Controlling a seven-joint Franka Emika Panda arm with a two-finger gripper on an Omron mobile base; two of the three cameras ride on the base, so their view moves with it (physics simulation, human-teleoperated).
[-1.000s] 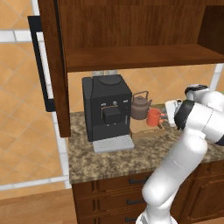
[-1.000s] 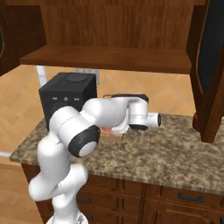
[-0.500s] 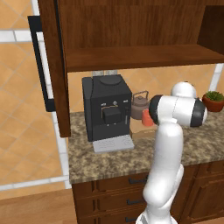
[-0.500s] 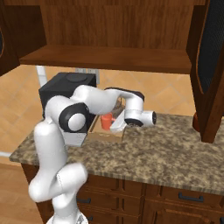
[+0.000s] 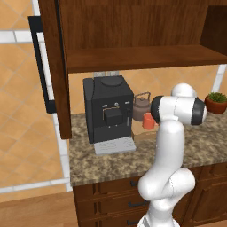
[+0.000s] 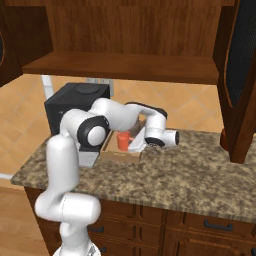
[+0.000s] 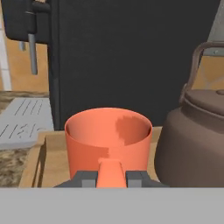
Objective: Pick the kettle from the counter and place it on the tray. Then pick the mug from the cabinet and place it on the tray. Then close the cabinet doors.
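Observation:
The orange-red mug (image 7: 108,140) stands upright over the light-wood tray (image 7: 37,162), beside the brown-grey kettle (image 7: 194,140) that sits on the tray. My gripper (image 7: 111,177) is shut on the mug's loop handle, one fingertip on each side of it. From the right base, the mug (image 6: 123,140) is in the tray (image 6: 120,153) with the gripper (image 6: 135,145) just to its right. From the left base, the kettle (image 5: 142,104) and mug (image 5: 148,120) show behind my arm. Both cabinet doors (image 5: 53,66) (image 6: 241,75) stand open.
A large black coffee machine (image 5: 108,111) stands on the granite counter (image 5: 106,164) just to the left of the tray. The cabinet's wooden shelf (image 6: 120,67) hangs above. A small potted plant (image 5: 217,102) sits at the counter's far right.
My arm has swung left, and the mug is still over the tray beside the kettle.

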